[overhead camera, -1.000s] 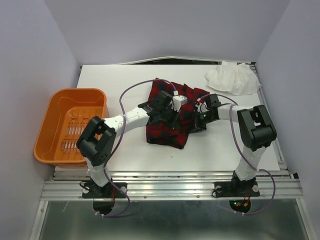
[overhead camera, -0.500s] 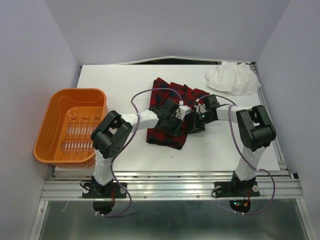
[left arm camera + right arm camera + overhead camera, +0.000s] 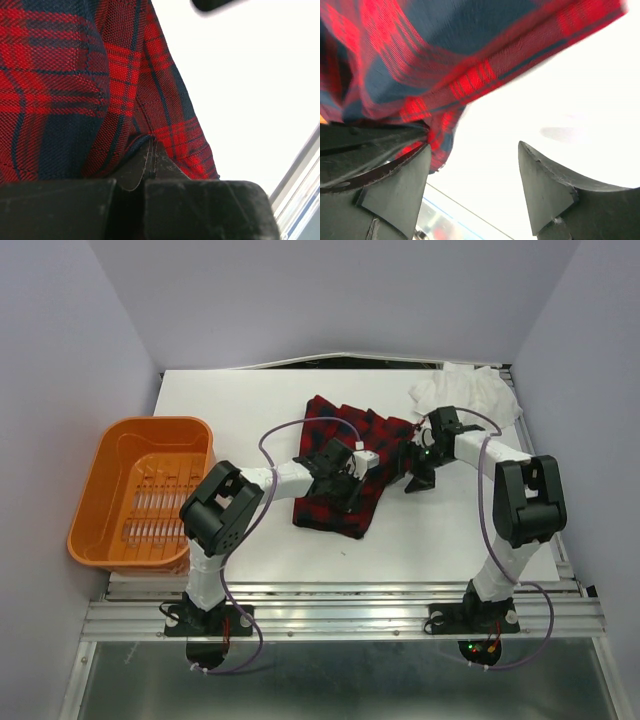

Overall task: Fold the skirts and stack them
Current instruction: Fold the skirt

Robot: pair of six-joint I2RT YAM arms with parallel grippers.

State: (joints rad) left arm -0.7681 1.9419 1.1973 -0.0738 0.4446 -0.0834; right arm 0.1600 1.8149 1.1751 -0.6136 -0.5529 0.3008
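A red and navy plaid skirt [image 3: 335,505] lies partly folded in the middle of the white table. My left gripper [image 3: 347,478] rests low on its right half. In the left wrist view its fingertips [image 3: 150,150] are pressed together, with the skirt's [image 3: 75,90] dark hem pinched at their tip. My right gripper [image 3: 415,468] is open just beyond the skirt's right edge. In the right wrist view its fingers [image 3: 473,147] stand wide apart over bare table. The skirt's edge [image 3: 445,75] drapes against the left finger [image 3: 400,185]. A crumpled white garment [image 3: 467,397] lies at the back right.
An orange basket [image 3: 105,530] stands at the table's left edge. A metal rail [image 3: 340,615] runs along the near edge, where both arm bases are bolted. Grey walls close in the left, back and right sides.
My right gripper has opened, let go of the skirt's right edge and drawn back to the right. My left gripper has moved nearer over the skirt, still shut.
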